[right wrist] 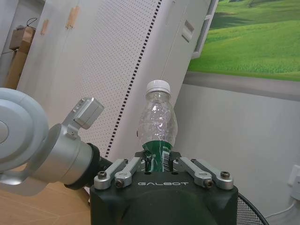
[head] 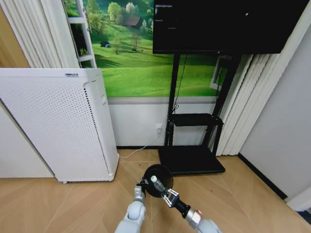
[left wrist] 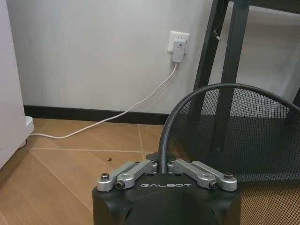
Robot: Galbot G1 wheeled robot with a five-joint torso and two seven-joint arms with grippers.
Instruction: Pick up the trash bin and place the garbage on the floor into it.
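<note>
The trash bin (head: 158, 178), a small black wire-mesh basket, hangs just above the parquet floor (head: 68, 206). My left gripper (head: 142, 184) is shut on its rolled rim, and the left wrist view shows the rim (left wrist: 165, 136) pinched in my left gripper (left wrist: 161, 164). My right gripper (head: 166, 194) is shut on a clear bottle (head: 157, 183) with a green label. The bottle's white cap points over the bin's mouth. From the right wrist, the bottle (right wrist: 158, 123) stands up out of my right gripper (right wrist: 159, 159), with the bin's rim (right wrist: 251, 212) below it.
A tall white perforated appliance (head: 58, 128) stands to the left by the wall. A black TV stand (head: 192, 160) sits just behind the bin. A white cord runs along the floor to a wall socket (left wrist: 178, 46). Curtains hang at the right.
</note>
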